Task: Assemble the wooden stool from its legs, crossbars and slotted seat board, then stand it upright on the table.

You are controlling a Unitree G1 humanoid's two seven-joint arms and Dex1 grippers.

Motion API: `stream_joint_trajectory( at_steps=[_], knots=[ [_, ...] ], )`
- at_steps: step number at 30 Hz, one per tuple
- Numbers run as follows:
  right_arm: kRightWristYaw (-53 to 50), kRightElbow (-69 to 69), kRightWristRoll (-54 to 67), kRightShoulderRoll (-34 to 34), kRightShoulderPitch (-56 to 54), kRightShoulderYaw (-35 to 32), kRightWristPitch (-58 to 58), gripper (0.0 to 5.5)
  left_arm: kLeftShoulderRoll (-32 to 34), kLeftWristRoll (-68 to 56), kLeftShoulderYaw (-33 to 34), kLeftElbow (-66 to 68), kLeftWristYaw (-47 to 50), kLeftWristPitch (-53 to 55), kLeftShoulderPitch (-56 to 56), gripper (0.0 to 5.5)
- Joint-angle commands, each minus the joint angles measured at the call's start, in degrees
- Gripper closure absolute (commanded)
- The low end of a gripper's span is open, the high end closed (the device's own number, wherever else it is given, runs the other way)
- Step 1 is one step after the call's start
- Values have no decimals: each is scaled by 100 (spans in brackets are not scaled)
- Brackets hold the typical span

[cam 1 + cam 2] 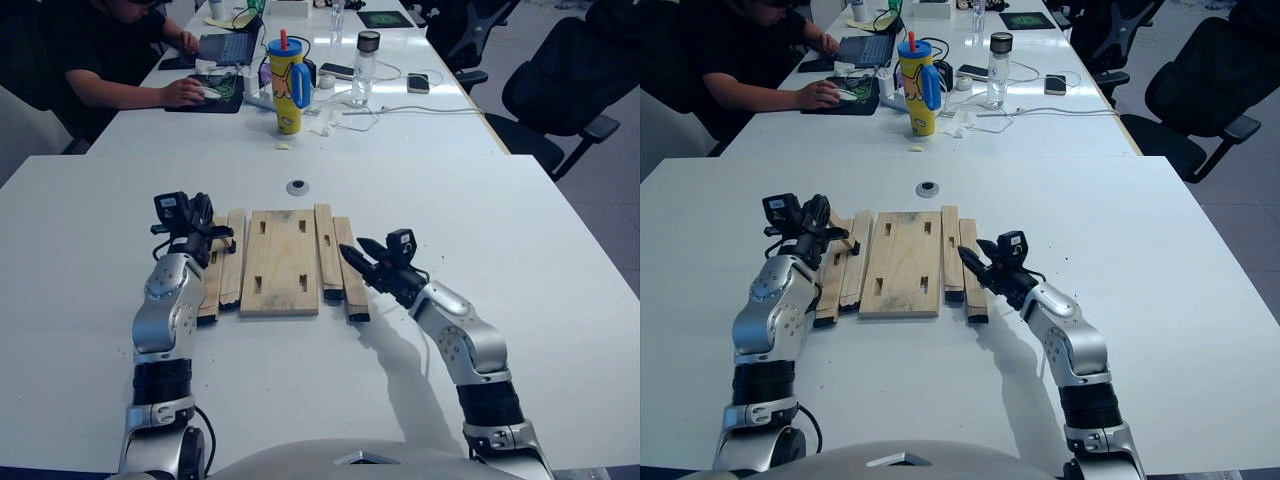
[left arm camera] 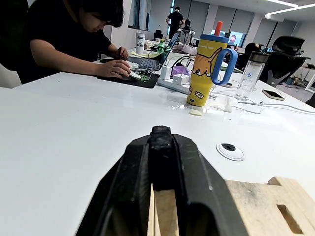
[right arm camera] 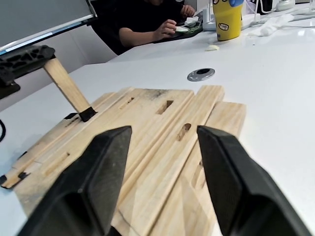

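Seat board (image 1: pixel 279 262) pale, 4 slots, flat, left hand (image 1: pixel 211 236) gripping wooden bar (image 3: pixel 68 86), right hand (image 1: pixel 355 249) spread.

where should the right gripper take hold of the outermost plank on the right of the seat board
Grip the outermost plank near its middle, across its narrow width, coming down from above with the right gripper, which is open over it. It lies flat, long and thin, its outer edge facing bare table. The inner edge lies close beside the neighbouring plank, so room there looks tight.
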Motion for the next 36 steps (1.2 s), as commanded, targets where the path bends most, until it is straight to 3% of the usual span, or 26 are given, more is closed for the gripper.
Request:
stream_joint_trajectory(
  at_steps=[1, 8, 23, 24, 36],
  knots=[
    [-45, -112, -156, -56, 75, 112, 59, 305, 36, 347, -262, 234, -26, 405, 831, 504],
    [-32, -225, -255, -89, 147, 122, 130, 305, 171, 619, -624, -195, -282, 380, 1492, 504],
    [303, 132, -326, -164, -135, 343, 97, 305, -5, 657, -495, -537, -211, 97, 1300, 504],
    [296, 145, -332, -159, -139, 333, 75, 305, 6, 707, -528, -495, -238, 5, 1211, 467],
    [262, 181, -298, -51, -114, 166, 3, 305, 29, 818, -272, -1113, -296, -1080, 494, 313]
  ],
)
